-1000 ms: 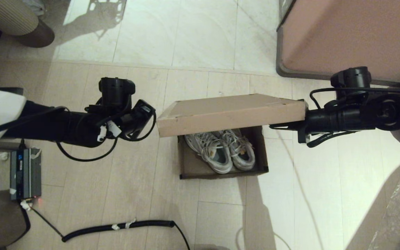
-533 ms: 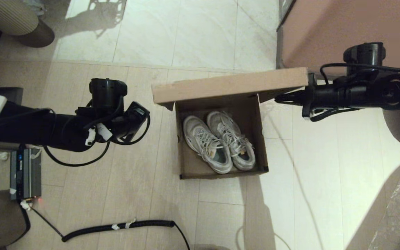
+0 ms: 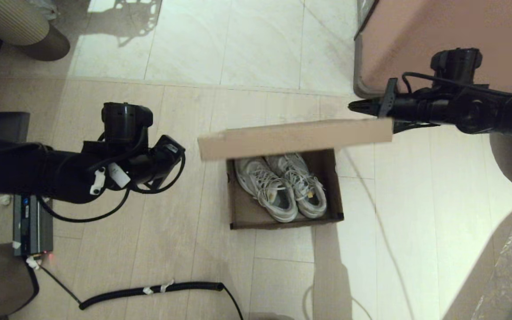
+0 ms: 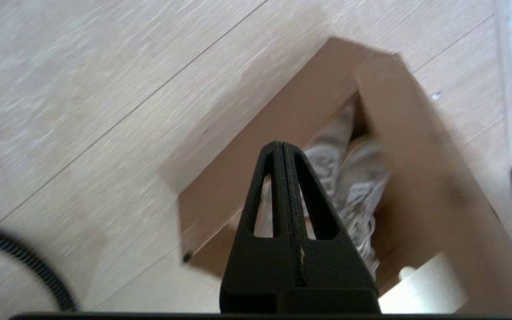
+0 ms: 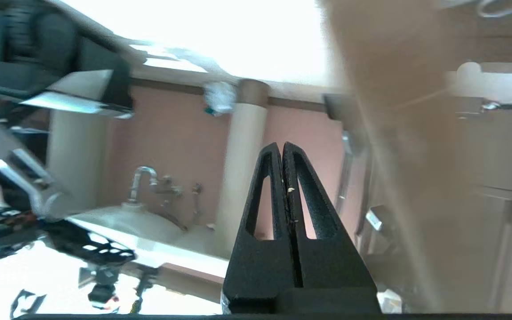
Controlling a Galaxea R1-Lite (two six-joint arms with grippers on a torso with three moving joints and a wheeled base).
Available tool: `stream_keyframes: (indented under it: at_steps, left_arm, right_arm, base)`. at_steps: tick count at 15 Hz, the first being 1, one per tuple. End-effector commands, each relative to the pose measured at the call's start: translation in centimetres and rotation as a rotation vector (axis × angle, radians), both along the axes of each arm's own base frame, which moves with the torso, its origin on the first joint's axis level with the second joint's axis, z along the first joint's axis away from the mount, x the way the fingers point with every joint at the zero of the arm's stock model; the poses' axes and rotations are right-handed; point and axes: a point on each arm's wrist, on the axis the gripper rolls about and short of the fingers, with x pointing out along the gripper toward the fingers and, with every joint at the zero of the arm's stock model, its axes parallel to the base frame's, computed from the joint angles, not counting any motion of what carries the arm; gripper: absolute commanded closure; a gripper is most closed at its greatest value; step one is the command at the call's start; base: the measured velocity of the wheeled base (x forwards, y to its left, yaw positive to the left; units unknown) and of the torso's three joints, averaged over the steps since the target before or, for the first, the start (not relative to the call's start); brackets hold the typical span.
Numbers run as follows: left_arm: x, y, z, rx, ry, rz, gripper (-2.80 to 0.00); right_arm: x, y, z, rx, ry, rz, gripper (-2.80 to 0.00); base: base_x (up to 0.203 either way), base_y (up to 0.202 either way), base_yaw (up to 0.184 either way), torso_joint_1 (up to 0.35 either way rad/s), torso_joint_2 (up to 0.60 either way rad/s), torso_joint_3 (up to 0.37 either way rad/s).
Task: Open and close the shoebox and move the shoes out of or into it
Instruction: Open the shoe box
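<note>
The shoebox [image 3: 282, 209] sits on the floor [image 3: 180, 266] between the two arms, its lid [image 3: 296, 138] part-raised and blurred, hanging over the far half of the box. The shoes [image 3: 282, 189] lie side by side inside, heels toward the near wall.

The right gripper [image 3: 354, 106] hovers just beyond the lid's far right corner, fingers pressed together on nothing; in the head view it does not appear to touch the cardboard. The left gripper [image 4: 282, 149] hangs to the left of the box, also closed and empty.

The main risk, as I judge it, is that the lid is unsupported: with no gripper on it, it may drop shut over the shoes or flop back the other way. If an arm reaches for a shoe now, the flap could come down on it. A closed gripper pushed at the lid's edge could also slide the light box across the smooth floor.

The head view alone shows the gap between right gripper and lid. The left wrist view shows the left side wall of the box and the shoes beneath the lid's underside. The right wrist view [image 5: 282, 149] mostly looks out across the room, with a blurred cardboard surface alongside.
</note>
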Motion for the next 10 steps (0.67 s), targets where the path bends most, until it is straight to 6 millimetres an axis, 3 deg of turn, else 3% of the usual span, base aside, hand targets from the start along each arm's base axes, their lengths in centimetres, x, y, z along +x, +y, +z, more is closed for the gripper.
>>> stream_keyframes:
  at_steps: [1,3,4,6,8,10]
  left_arm:
    - [-1.3,-1.3,0.2,-0.001,-0.002,-0.052,0.0]
    - [-2.4,-7.2,-1.9,0.0,0.06,-0.259,0.0]
    - [-1.8,-9.7,-3.9,-0.002,0.109,-0.329,0.0]
    - [0.0,-13.0,-3.6,-0.049,0.087,-0.362,0.0]
    - [0.8,-13.4,-2.7,-0.047,0.075,-0.319,0.0]
    - [1.8,-10.9,-4.0,0.047,0.096,-0.191,0.0]
  right_arm:
    - [1.3,1.5,-2.3,0.006,0.05,0.033,0.0]
    - [1.2,3.7,-2.7,0.002,0.057,0.081,0.0]
    - [1.1,4.2,-2.7,-0.004,0.054,0.086,0.0]
    - [0.3,3.2,-2.0,-0.018,0.059,0.052,0.0]
    - [0.4,0.6,-2.9,-0.131,0.025,0.019,0.0]
    - [0.0,0.1,-4.7,-0.353,-0.057,0.054,0.0]
  base:
    - [0.0,0.0,0.0,0.0,0.0,0.0]
    - [0.0,0.0,0.0,0.0,0.0,0.0]
    - [0.0,0.0,0.0,0.0,0.0,0.0]
    - [0.0,0.0,0.0,0.0,0.0,0.0]
    - [0.0,0.0,0.0,0.0,0.0,0.0]
    - [0.0,0.0,0.0,0.0,0.0,0.0]
